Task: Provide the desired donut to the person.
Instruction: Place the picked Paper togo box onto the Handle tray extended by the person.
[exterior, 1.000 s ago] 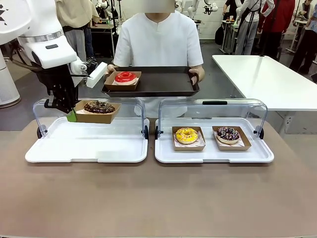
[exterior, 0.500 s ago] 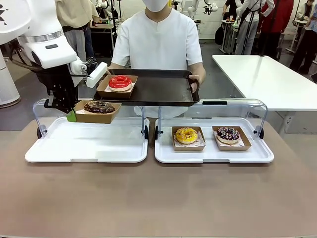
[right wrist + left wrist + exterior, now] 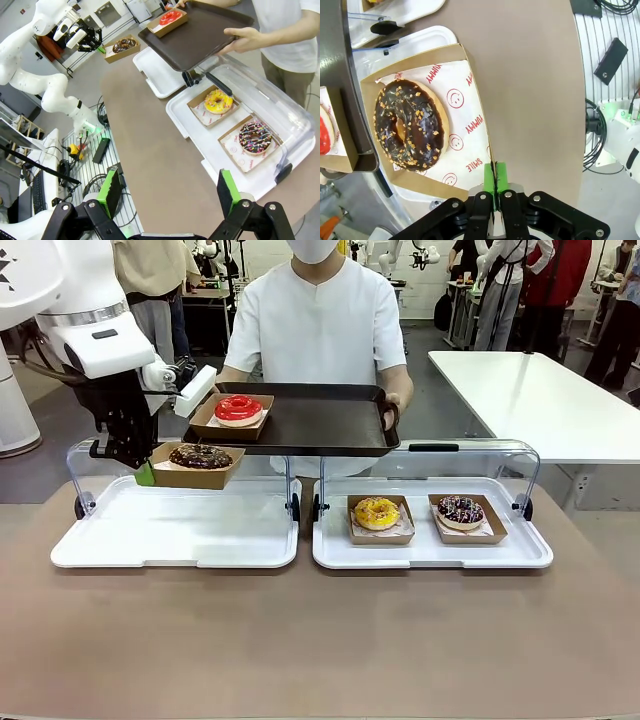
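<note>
The left pincer (image 3: 146, 473) was clamped shut on the rim of a cardboard tray (image 3: 196, 476) carrying a chocolate donut (image 3: 200, 455), held lifted over the open left display case (image 3: 175, 530) on the counter (image 3: 320, 640). The person (image 3: 318, 325) stood at the far side holding a dark serving tray (image 3: 320, 425) bearing a red donut (image 3: 238, 407). A yellow donut (image 3: 377, 512) and a sprinkled chocolate donut (image 3: 460, 509) lay in the right display case (image 3: 430, 555). The right pincer (image 3: 165, 192) hung wide open and empty.
</note>
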`<state>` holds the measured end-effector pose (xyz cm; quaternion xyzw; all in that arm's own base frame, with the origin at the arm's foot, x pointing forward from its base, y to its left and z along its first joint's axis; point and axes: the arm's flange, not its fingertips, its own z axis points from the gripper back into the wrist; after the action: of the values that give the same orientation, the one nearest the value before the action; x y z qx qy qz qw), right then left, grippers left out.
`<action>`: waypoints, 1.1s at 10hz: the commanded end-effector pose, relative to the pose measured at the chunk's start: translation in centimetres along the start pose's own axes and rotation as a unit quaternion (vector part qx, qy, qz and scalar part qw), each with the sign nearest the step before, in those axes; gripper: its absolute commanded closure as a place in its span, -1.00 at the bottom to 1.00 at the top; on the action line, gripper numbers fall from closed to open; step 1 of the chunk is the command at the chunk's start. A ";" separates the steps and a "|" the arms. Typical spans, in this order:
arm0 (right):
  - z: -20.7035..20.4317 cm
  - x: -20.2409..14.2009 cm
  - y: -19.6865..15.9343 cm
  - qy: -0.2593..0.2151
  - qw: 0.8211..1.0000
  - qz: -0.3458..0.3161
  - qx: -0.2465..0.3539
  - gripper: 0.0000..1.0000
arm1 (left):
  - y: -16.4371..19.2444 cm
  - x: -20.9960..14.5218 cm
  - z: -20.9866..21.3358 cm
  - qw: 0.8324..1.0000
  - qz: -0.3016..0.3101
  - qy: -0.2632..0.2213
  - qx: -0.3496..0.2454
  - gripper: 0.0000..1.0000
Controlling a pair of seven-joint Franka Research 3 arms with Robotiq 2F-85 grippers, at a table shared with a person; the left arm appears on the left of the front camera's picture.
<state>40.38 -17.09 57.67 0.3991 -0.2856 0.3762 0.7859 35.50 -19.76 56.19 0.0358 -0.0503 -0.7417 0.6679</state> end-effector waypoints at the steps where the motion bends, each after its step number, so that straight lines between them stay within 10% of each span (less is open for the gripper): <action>1: -0.1 -0.1 0.1 -0.003 1.000 0.002 0.002 -1.00 | -1.6 2.0 2.8 1.000 0.011 0.015 0.019 0.97; 5: -0.1 -0.1 0.1 -0.003 1.000 0.002 0.002 -1.00 | 1.9 9.0 10.5 0.992 -0.027 0.063 0.108 0.97; 11: -0.1 -0.1 0.1 -0.003 1.000 0.002 0.002 -1.00 | 14.3 15.9 6.1 0.991 -0.027 0.019 0.130 0.97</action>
<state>40.36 -17.09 57.70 0.3989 -0.2858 0.3764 0.7858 46.38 -36.23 63.05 0.1237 -0.1237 -0.7567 0.6299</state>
